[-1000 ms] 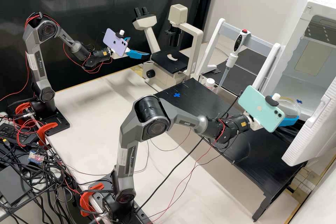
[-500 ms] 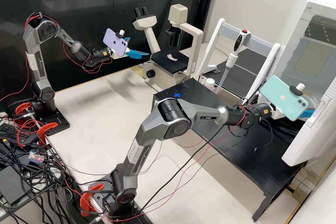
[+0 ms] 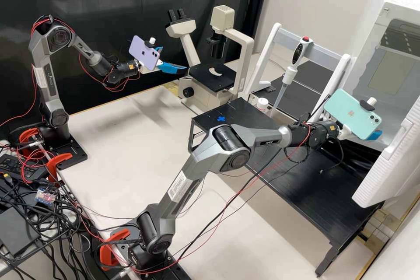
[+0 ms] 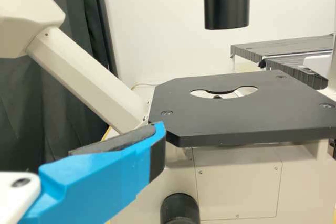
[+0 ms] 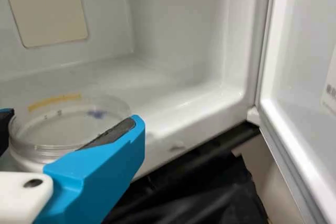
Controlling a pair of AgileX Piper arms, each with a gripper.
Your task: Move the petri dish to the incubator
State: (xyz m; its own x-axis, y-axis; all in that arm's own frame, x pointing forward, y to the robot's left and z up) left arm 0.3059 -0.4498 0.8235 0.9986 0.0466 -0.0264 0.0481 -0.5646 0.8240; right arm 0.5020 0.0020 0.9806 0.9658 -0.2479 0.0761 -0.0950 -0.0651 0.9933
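Observation:
In the high view my right gripper (image 3: 374, 135) is at the incubator (image 3: 379, 89) opening, mostly behind the green phone. My right gripper (image 5: 71, 123) is shut on the clear, round petri dish (image 5: 50, 129) in the right wrist view, a finger at either side of it. The dish lies roughly level within the incubator (image 5: 178, 72); whether it touches the floor I cannot tell. A blue mark shows through it. Beside the microscope, my left gripper (image 3: 174, 59) stands open and holds nothing; one finger of the left gripper (image 4: 105, 179) is near the stage in the left wrist view.
The incubator's open door (image 3: 387, 170) stands close to my right gripper. A pipette (image 3: 288, 74) hangs on a white-framed stand left of it. The microscope stage (image 3: 212, 76) is by my left gripper. Cables hang from the right arm over the black platform (image 3: 306, 201).
The right arm has extended rightward and farther away with its gripper and the dish, which was visible at the incubator's opening a second ago. Lately its gripper shifted slightly down. The left arm has not moved.

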